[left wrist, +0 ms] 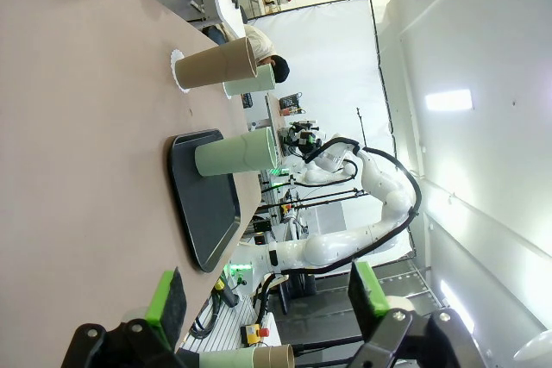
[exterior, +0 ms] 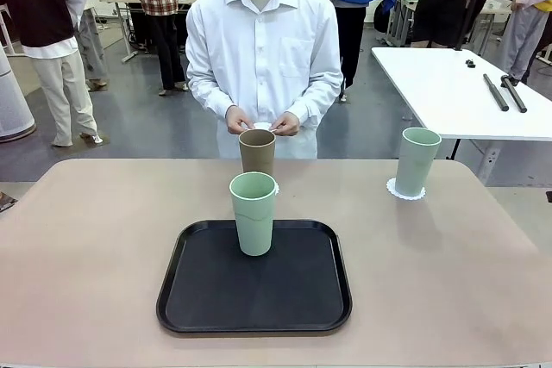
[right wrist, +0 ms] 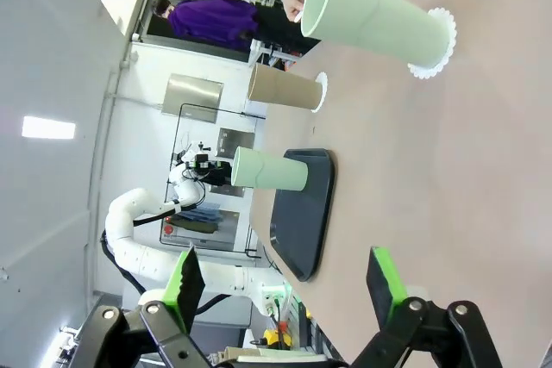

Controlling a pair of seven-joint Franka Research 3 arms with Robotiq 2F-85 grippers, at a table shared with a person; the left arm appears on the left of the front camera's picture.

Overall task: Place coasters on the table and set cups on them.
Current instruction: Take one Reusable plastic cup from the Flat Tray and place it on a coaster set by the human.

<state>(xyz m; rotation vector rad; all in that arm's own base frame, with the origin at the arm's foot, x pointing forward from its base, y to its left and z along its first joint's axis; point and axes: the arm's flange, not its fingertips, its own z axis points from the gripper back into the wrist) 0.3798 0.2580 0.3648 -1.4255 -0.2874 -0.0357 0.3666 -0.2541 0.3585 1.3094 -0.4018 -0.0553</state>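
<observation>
Left gripper (left wrist: pixel 266 292): jaws released, spread wide, nothing between the green pads (left wrist: pixel 164 297). It looks along the tabletop (exterior: pixel 86 239) toward the tray.
Right gripper (right wrist: pixel 285 277): same, jaws released and empty, clear of every cup.

Black tray (exterior: pixel 254 299) sits on the near-centre of the tabletop. One mint cup (exterior: pixel 254 213) stands upright on the tray's far half, no coaster under it.

Just past the tray's far edge is the tan-brown cup (exterior: pixel 257 152), upright on the tabletop. In the front view its base is hidden behind the mint cup. The right wrist view shows it standing on a scalloped white coaster (right wrist: pixel 321 92).

Second mint cup (exterior: pixel 417 161) is far right on the tabletop, well apart from the tray. It's upright on its own coaster (exterior: pixel 405 189), with the lacy rim showing all round the base.

At the far edge a person in a white shirt stands with both hands (exterior: pixel 239 120) together at waist height. They pinch a small white disc (exterior: pixel 261 126) that looks like a third coaster, held off the tabletop.

Behind, far right: white table (exterior: pixel 448 84) with black rods on it.
</observation>
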